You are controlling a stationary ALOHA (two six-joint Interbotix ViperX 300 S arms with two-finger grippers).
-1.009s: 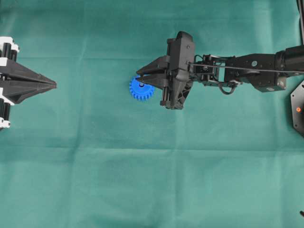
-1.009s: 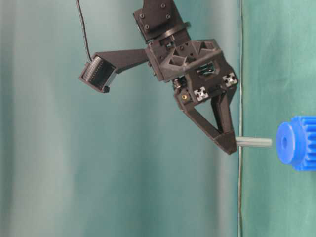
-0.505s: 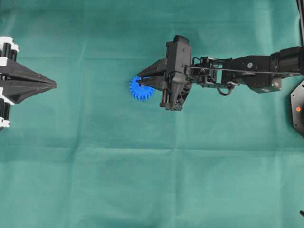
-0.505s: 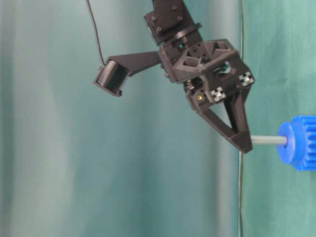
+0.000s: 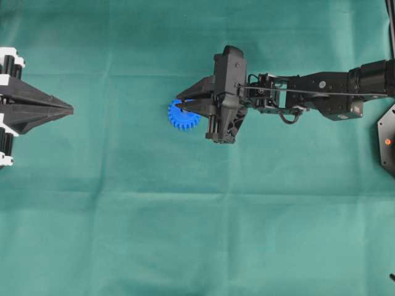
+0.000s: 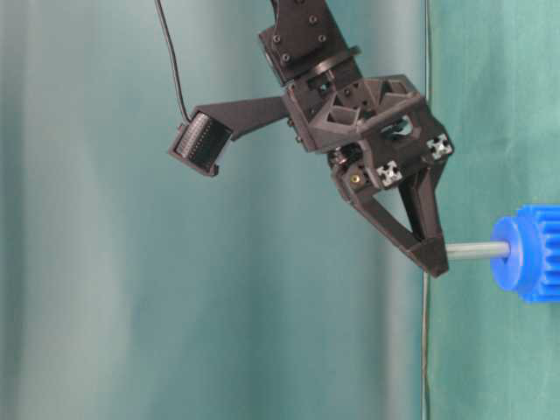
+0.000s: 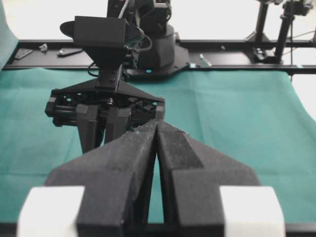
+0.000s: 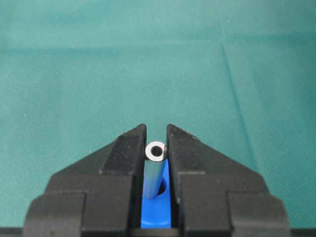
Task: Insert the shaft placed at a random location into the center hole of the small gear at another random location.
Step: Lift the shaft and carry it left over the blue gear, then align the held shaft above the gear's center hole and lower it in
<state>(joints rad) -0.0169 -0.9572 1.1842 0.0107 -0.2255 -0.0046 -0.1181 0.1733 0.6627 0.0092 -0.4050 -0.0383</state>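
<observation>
Where the overhead view is taken first, the right gripper (image 5: 179,105) is seen reaching in from the right, its tips over the small gear (image 5: 182,117), which lies flat on the green cloth (image 5: 185,216) near mid-table. The shaft is hidden under the fingers here. The left gripper (image 5: 69,111) is parked at the left edge, well apart from the gear, its fingers brought together to a point.

In the table-level view, the right gripper (image 6: 433,259) is seen clamped on one end of the shaft (image 6: 477,251). The other end of the shaft meets the face of the small gear (image 6: 528,254) near the center hole; whether it lines up cannot be told here.

In the left wrist view, the left gripper (image 7: 157,129) is shown closed, pad against pad, with nothing held. The right arm (image 7: 106,98) is seen beyond it over the cloth.

In the right wrist view, the shaft (image 8: 155,170) is pinched between the two fingers (image 8: 123,148) of the right gripper (image 8: 156,140), with only a narrow gap, filled by the shaft. Its lower end is seen just left of the center hole (image 8: 162,188) of the blue gear (image 8: 157,210) beneath.
</observation>
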